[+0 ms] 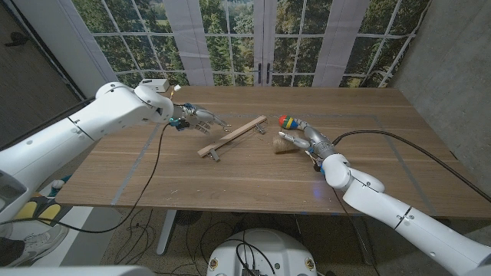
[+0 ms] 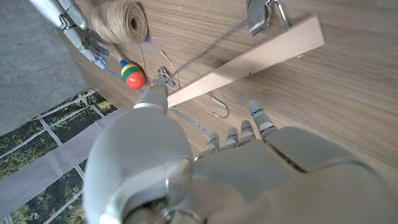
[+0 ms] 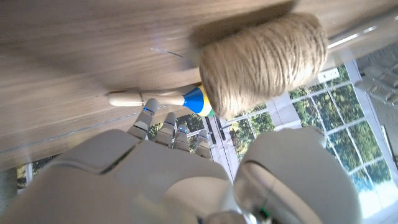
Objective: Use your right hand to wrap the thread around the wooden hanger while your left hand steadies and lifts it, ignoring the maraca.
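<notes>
Fingers (image 2: 256,118) of the left hand (image 1: 201,117) reach out toward the wooden hanger (image 1: 232,136), slightly apart, holding nothing; tips stop just short of the bar's middle. Right hand (image 1: 307,140) sits just beside the thread ball (image 1: 285,143), on the side away from the hanger; its fingers (image 3: 144,119) are open, not gripping the ball. Hanger lies flat on the table (image 1: 230,180), mid-table, bar running diagonally; its metal hook (image 2: 219,104) and clips (image 2: 259,17) are clear in left wrist view, barely visible from the head. Thread ball lies near the hanger, toward the right hand, with the maraca (image 1: 290,123) just behind it, touching or nearly so. Maraca handle partly hidden by the right hand's fingers in head view. Thin loose strand near the hanger in left wrist view, hard to trace. Open tabletop in front of the hanger up to the near edge.
</notes>
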Tool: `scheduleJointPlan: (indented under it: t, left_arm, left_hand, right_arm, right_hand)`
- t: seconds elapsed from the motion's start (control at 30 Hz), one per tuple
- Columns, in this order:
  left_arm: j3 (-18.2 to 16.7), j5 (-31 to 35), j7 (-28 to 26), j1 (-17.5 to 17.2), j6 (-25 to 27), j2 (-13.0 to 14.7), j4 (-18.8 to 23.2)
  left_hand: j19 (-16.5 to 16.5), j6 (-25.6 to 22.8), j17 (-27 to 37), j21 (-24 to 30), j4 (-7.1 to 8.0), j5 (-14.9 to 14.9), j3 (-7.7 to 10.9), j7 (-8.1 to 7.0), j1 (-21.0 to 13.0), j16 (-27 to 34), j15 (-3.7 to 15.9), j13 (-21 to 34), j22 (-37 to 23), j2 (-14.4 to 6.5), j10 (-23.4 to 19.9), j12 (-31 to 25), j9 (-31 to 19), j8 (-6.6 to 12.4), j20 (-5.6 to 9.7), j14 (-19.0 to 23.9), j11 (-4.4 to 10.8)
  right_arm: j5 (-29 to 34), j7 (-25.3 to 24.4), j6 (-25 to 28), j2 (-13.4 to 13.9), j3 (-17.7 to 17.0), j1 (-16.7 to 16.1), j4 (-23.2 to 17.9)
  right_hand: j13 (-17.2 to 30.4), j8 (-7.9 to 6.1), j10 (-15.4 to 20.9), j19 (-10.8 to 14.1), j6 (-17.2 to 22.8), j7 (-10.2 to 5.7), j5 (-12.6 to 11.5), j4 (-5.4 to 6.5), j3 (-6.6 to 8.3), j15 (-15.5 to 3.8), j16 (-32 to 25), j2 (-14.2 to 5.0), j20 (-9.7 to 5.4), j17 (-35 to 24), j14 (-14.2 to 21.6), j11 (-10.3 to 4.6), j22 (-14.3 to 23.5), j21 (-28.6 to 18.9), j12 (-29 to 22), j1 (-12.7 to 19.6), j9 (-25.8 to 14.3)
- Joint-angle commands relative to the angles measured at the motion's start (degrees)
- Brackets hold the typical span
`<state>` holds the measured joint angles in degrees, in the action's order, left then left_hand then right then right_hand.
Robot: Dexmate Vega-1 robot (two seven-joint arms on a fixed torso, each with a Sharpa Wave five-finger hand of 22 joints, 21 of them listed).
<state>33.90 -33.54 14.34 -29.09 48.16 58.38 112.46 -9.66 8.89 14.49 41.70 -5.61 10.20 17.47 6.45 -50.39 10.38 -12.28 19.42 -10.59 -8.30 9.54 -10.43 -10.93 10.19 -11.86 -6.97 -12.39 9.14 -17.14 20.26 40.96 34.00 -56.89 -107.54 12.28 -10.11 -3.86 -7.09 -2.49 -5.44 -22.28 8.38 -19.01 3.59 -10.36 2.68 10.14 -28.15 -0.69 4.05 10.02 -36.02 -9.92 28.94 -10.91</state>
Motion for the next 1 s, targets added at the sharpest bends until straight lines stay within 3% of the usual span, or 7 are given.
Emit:
scheduleJointPlan:
  t: [0.03,0.33,0.47,0.53,0.67,0.77,1.0]
  left_arm:
    - [-3.69,0.18,-2.62,-4.54,-5.2,1.73,1.78]
    - [-9.54,0.35,-9.41,-13.11,-16.75,2.04,2.7]
    - [-13.67,2.31,-18.02,-19.96,-24.7,0.78,3.39]
    - [-16.83,-0.34,-19.24,-24.16,-32.55,-2.32,0.73]
    - [-16.61,6.95,-25.2,-27.03,-39.14,-3.91,-0.06]
    - [-17.9,4.99,-24.11,-28.56,-44.06,-6.27,-2.51]
    - [-18.71,3.21,-17.87,-29.52,-55.11,-9.25,-8.39]
  left_hand:
    - [-0.78,0.9,-0.2,-0.39,-0.32,0.59,-0.13,-0.28,-0.26,0.27,-0.18,-0.09,-0.15,-0.7,2.23,-0.57,-0.02,0.28,-0.25,-0.94,-0.09]
    - [0.01,0.84,-1.03,-0.5,-0.88,0.63,-0.12,-0.91,-0.86,0.32,0.18,-0.68,-0.15,-0.57,2.55,-0.88,0.05,0.64,0.06,-2.03,-0.07]
    - [5.16,-3.54,-3.11,0.26,-2.21,0.18,-1.59,-3.8,-1.11,1.88,2.63,-2.51,0.05,2.23,-1.65,-2.66,0.32,1.71,2.26,2.52,3.12]
    - [6.88,-5.79,-3.45,0.48,-2.17,0.04,-2.58,-5.39,-0.27,2.27,3.7,-3.1,0.12,3.59,-3.52,-3.22,0.37,2.14,2.84,4.33,4.36]
    - [8.44,-9.89,-3.71,0.15,-1.46,-0.08,-4.28,-8.19,2.03,2.77,5.75,-4.39,0.17,4.93,-7.33,-4.11,0.42,2.58,3.21,7.37,6.14]
    - [9.1,-11.54,-3.76,-0.14,-0.9,-0.15,-5.22,-9.67,3.68,2.8,7.17,-5.04,0.22,5.49,-9.26,-4.5,0.46,2.55,3.95,8.36,7.92]
    - [7.05,-12.83,-3.75,-2.09,1.09,-0.12,-7.15,-10.81,8.29,1.64,8.34,-6.2,0.39,5.89,-9.14,-3.71,0.53,1.87,5.71,6.67,8.9]
  right_arm:
    - [-8.44,-3.52,-17.56,-1.64,-4.48,-2.35,4.31]
    - [-9.12,-3.78,-21.2,-2.13,-5.22,-2.33,4.48]
    - [-9.39,-4.09,-22.57,-2.47,-5.66,-2.46,4.68]
    - [-9.49,-4.58,-23.26,-2.71,-6.04,-2.64,4.71]
    - [-10.03,-5.32,-25.02,-3.1,-6.95,-3.15,4.82]
    - [-10.55,-6.0,-26.49,-3.54,-7.76,-3.56,5.05]
    - [-11.57,-6.62,-29.49,-4.34,-9.18,-4.19,5.38]
  right_hand:
    - [-0.12,-0.4,-2.08,-1.83,-0.85,-0.24,-0.59,-0.5,0.28,0.12,0.14,-0.18,0.18,0.6,-2.7,-0.58,0.06,1.42,-0.28,-0.23,-0.14]
    - [-0.32,-1.07,-2.23,-1.23,0.47,-0.5,-0.8,-0.68,0.58,-0.51,-0.14,-0.65,-0.29,1.24,-3.48,-0.55,0.0,1.82,-0.65,0.07,-0.1]
    - [-0.62,-1.52,0.17,1.14,2.01,0.03,-1.02,-0.95,0.86,-1.77,-0.96,-1.23,-1.24,2.51,-2.63,-1.65,-0.04,2.03,-1.77,0.51,-0.04]
    - [-0.71,-1.73,0.98,2.68,2.84,-0.01,-1.08,-1.06,0.89,-2.31,-1.13,-1.32,-1.56,3.03,-2.24,-1.53,-0.05,1.86,-2.02,0.65,-0.03]
    - [-0.87,-2.03,2.72,6.28,4.54,-0.27,-1.15,-1.17,0.95,-2.0,-1.87,-1.61,-2.77,4.17,-0.06,-1.62,-0.06,1.42,-2.43,0.82,0.0]
    - [-0.94,-2.14,3.72,8.5,5.54,-0.17,-1.19,-1.14,1.03,-2.06,-2.27,-2.0,-4.22,4.91,1.37,-1.51,-0.06,1.21,-2.59,0.84,0.01]
    - [-1.1,-2.21,5.57,13.37,7.68,-0.73,-1.17,-1.13,1.17,-2.38,-2.73,-2.73,-7.18,6.87,4.3,-2.06,-0.19,1.0,-2.66,0.87,0.07]
